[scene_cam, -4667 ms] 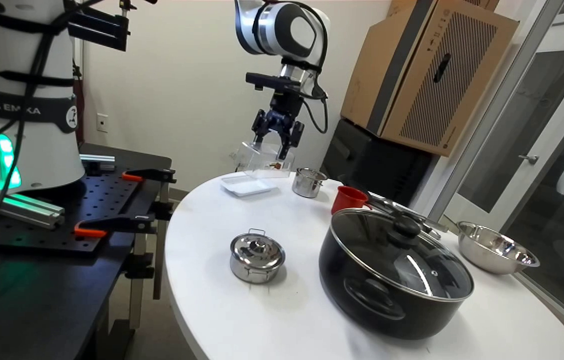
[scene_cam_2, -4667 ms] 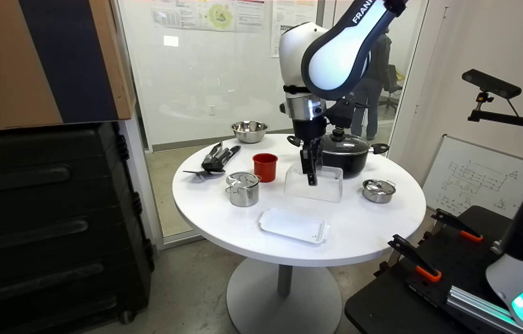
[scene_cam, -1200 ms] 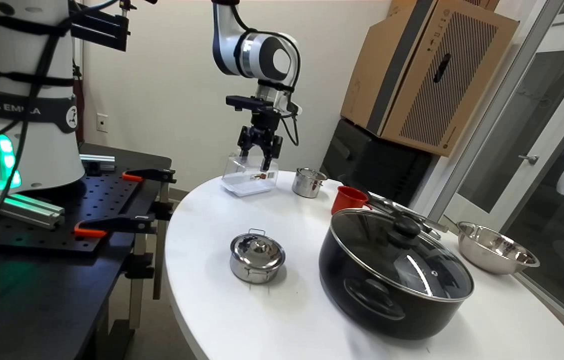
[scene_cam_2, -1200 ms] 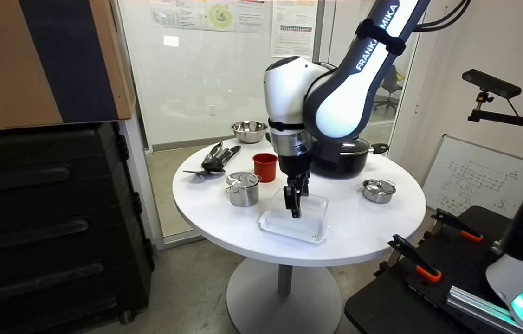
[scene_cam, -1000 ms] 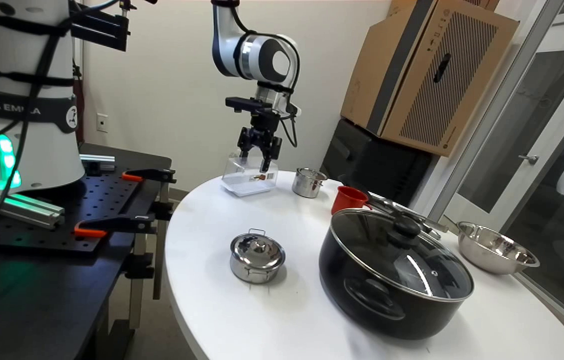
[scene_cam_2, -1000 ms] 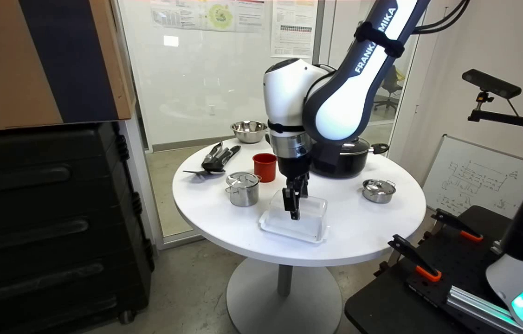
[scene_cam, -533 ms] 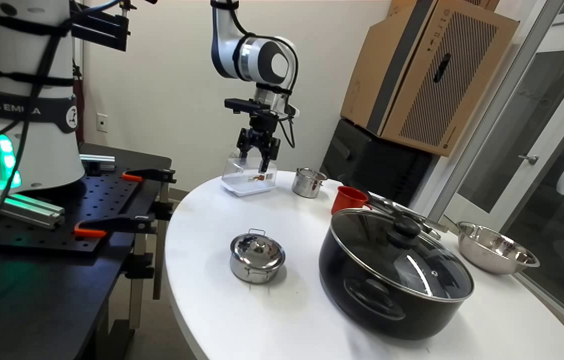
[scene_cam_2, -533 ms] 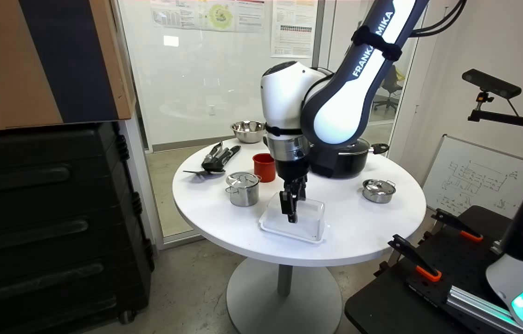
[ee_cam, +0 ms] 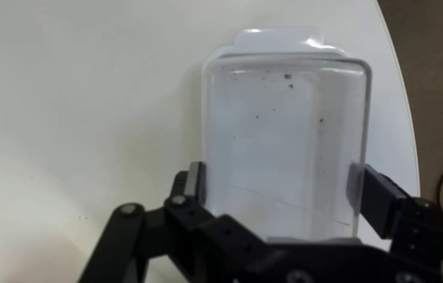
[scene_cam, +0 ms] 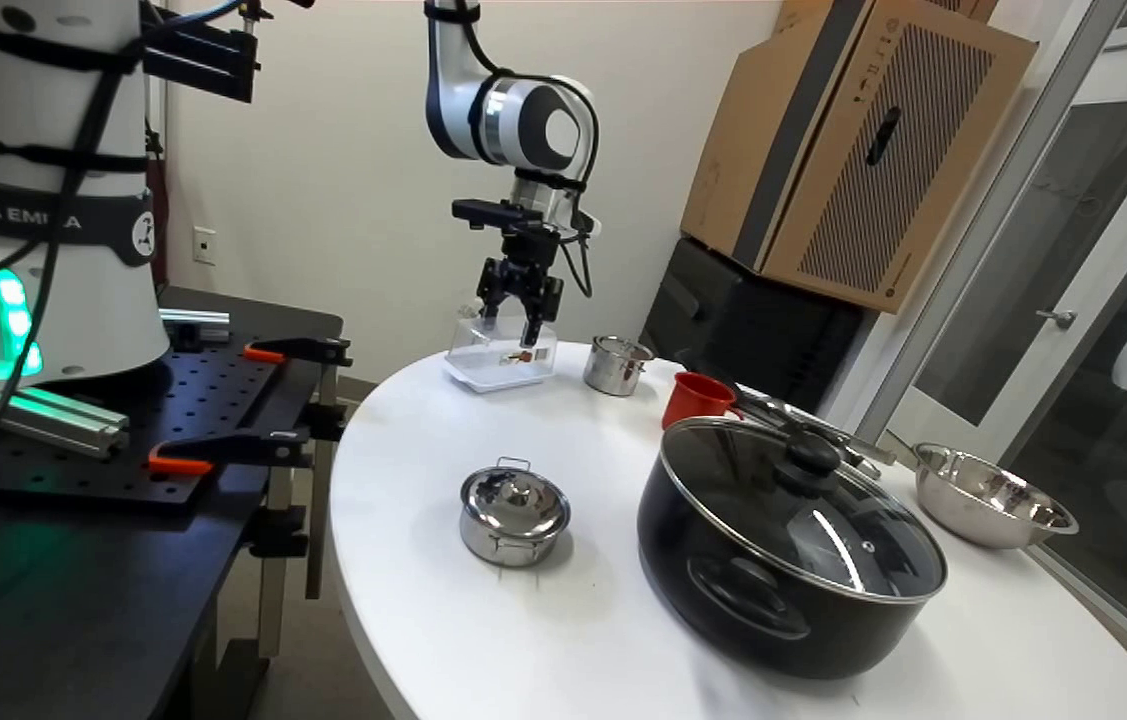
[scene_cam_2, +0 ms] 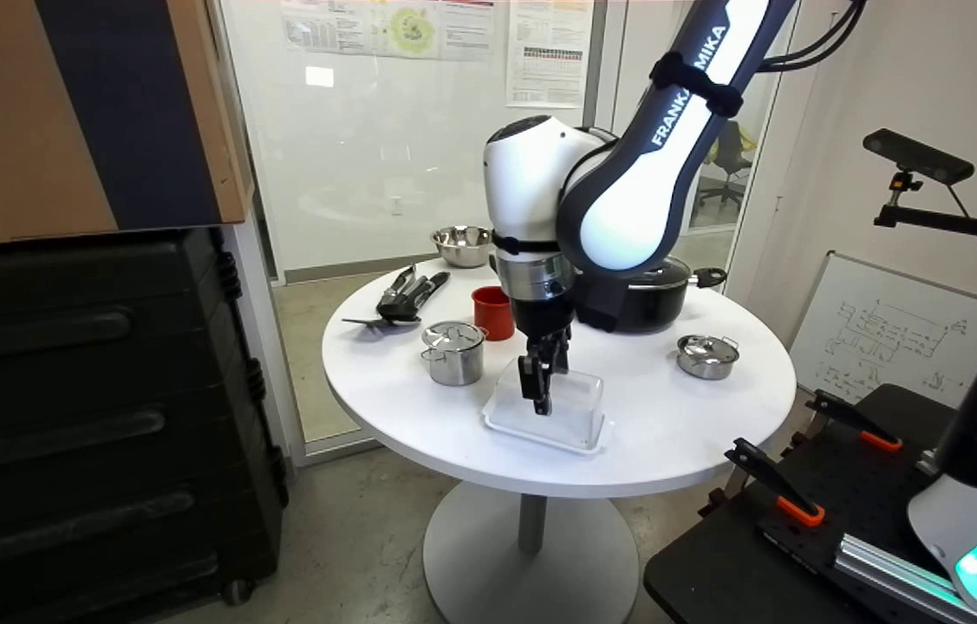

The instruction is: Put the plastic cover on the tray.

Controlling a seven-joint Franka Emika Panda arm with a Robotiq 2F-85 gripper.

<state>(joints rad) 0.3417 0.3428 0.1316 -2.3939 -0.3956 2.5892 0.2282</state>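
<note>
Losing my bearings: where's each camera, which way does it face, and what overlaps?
Wrist view: sits above the gripper, facing down at the plastic cover over the tray; gripper alone shows.
An exterior view: nearest the black pot, facing the tray; base at picture left, arm and gripper beyond.
An exterior view: tray side, facing the glass wall; arm from top right, gripper, base cut off at right.
Both exterior views share red cup, steel bowl, black pot, tray.
</note>
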